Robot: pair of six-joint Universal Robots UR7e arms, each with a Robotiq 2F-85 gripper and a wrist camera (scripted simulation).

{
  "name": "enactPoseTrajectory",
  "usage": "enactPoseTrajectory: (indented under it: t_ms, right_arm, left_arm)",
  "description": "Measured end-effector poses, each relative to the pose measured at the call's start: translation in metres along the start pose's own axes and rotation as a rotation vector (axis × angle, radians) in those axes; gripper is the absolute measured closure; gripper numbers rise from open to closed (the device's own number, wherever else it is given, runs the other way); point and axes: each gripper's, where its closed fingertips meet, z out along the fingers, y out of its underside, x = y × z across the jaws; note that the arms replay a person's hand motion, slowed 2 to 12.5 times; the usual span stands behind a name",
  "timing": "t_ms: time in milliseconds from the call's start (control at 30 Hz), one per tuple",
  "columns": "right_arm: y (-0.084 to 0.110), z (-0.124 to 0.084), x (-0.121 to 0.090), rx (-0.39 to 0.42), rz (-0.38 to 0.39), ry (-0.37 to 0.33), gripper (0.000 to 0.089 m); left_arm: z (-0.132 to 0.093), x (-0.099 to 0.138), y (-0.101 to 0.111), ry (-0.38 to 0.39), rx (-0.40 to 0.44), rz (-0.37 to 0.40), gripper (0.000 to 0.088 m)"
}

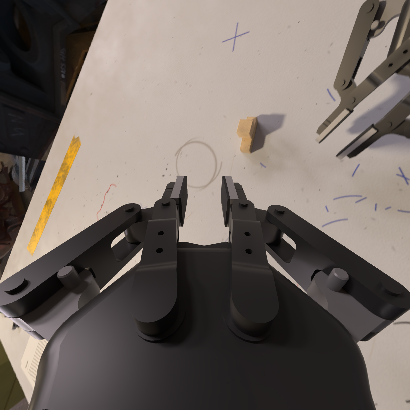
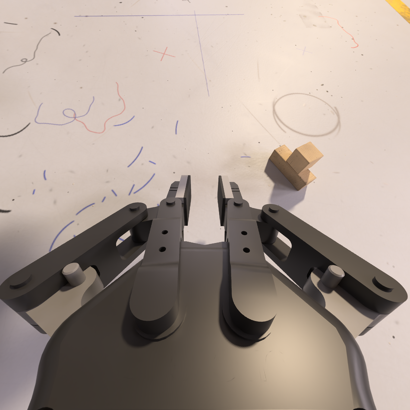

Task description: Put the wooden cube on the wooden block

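On the left, the left gripper (image 1: pixel 204 195) hangs above the counter (image 1: pixel 144 93) with its fingers (image 1: pixel 180 188) apart and nothing between them; bare counter and a pencilled ring (image 1: pixel 196 164) show through the gap. A yellow tape strip (image 1: pixel 54 195) lies far to its left.

Ahead and to the right of those fingers sits the wood. In the right wrist view the wooden cube (image 2: pixel 307 156) appears to rest already on top of the wooden block (image 2: pixel 292 168), near the block's middle and turned a little off its lines, so both ends of the block show past it. The block's long axis runs from upper left to lower right in that view. Judged from this, the placing looks done, though how squarely the cube sits cannot be told.

Further right, the right gripper (image 2: pixel 204 190) also has its fingers parted and empty, touching neither piece. The stack lies ahead and to the right of them, near but clearly apart. In the left wrist view the right gripper (image 1: pixel 346 135) is beside the stack (image 1: pixel 247 134) and looks nearer to it than the left one, so any correcting nudge would likely fall to the right arm.
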Motion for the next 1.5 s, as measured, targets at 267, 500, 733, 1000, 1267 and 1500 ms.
enactPoseTrajectory:
  t_ms: [267,500,733,1000,1267,1500]
  right_arm:
    - [0.000,0.001,0.000,-0.001,0.002,-0.001,0.0673]
    - [0.000,0.001,0.000,-0.005,0.002,0.001,0.0673]
    - [0.000,0.002,0.001,-0.004,0.008,-0.004,0.0673]
    - [0.000,0.001,0.002,0.001,0.025,-0.005,0.0676]
    - [0.000,0.001,0.002,0.001,0.026,-0.002,0.0679]
    - [0.001,0.001,0.002,-0.003,0.020,0.003,0.0680]
  left_arm:
    - [-0.064,-0.016,0.057,-0.071,-0.055,-0.076,0.0651]
    - [-0.117,-0.027,0.115,-0.163,-0.154,-0.131,0.0693]
    - [-0.148,-0.019,0.162,-0.173,-0.220,-0.190,0.0691]
    - [-0.151,0.001,0.207,-0.136,-0.302,-0.217,0.0674]
    - [-0.142,0.013,0.256,-0.153,-0.431,-0.200,0.0646]
    - [-0.139,0.017,0.290,-0.168,-0.513,-0.246,0.0640]
